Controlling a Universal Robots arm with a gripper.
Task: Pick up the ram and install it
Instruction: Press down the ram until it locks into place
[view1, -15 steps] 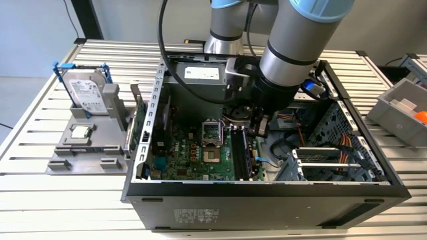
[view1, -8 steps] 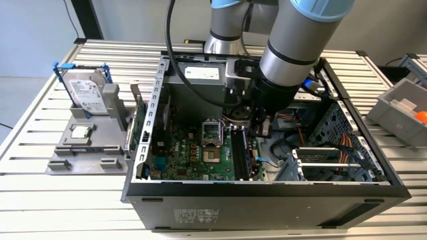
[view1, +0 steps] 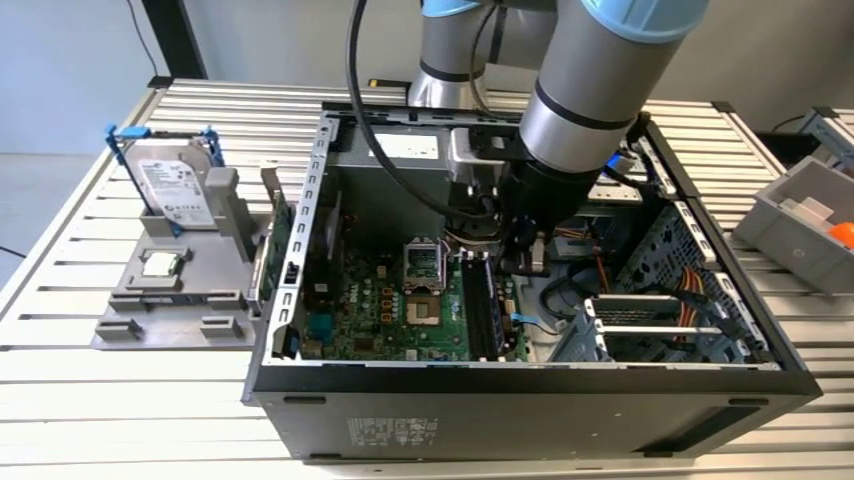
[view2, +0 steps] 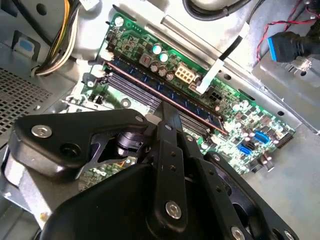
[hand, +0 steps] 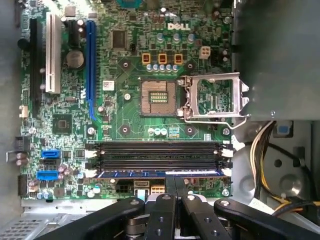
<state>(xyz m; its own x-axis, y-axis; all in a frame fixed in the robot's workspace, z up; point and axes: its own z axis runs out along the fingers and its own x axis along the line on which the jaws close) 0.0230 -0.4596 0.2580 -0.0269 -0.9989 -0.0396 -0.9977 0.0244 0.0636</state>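
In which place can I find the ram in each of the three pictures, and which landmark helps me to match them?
Exterior view: the ram stands in the slot farthest from the CPU socket, inside the open case.
Second wrist view: the ram runs diagonally across the motherboard.
First wrist view: the ram is the bluish strip near the board's edge.
Shared landmark: the empty black memory slots beside it.

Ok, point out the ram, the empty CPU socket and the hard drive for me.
ram (hand: 160, 173): first wrist view, top edge of the stick in its slot.
CPU socket (hand: 158, 97): first wrist view, middle of the contact field.
hard drive (view1: 174, 185): exterior view, labelled face.
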